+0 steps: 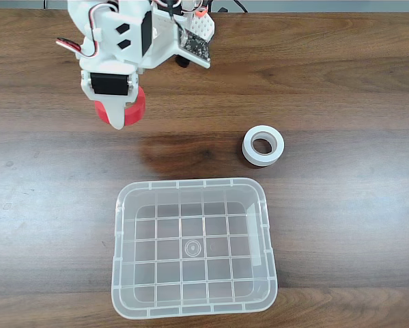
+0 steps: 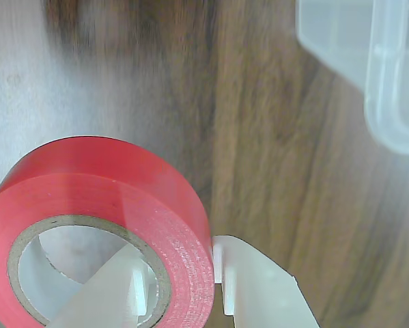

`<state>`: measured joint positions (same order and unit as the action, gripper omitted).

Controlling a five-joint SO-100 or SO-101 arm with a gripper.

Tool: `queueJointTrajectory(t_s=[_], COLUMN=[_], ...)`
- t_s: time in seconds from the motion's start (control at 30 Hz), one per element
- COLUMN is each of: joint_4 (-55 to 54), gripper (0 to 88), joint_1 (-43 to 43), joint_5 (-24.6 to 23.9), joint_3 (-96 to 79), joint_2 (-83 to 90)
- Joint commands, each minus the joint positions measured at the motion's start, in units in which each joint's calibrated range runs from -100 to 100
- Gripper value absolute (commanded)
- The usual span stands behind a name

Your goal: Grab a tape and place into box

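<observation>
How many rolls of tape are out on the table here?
2: the red tape is held in the gripper above the table; the white tape lies on the table, right of it.

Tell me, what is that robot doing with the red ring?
The robot arm's gripper is shut on the red tape, with one finger through the roll's hole and the other outside its wall. In the fixed view it holds the roll above the wooden table, off to the upper left of the clear box. The box has nothing in it yet. A white tape roll sits on the table to the right, untouched.
</observation>
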<state>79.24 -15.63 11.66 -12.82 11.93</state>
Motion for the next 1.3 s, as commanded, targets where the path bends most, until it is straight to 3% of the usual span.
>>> queueJointTrajectory(t_s=[0.0, 0.27, 0.87, 1.27], joint_4=[0.47, 1.50, -0.98, -8.60], gripper=[2.2, 2.0, 1.7, 2.1], joint_1=[5.09, 12.70, 16.80, 19.50], joint_5=[-1.28, -4.49, -7.60, -7.55], joint_3=[7.52, 26.79, 72.52, 78.83], joint_2=[8.02, 2.15, -42.66, -55.53])
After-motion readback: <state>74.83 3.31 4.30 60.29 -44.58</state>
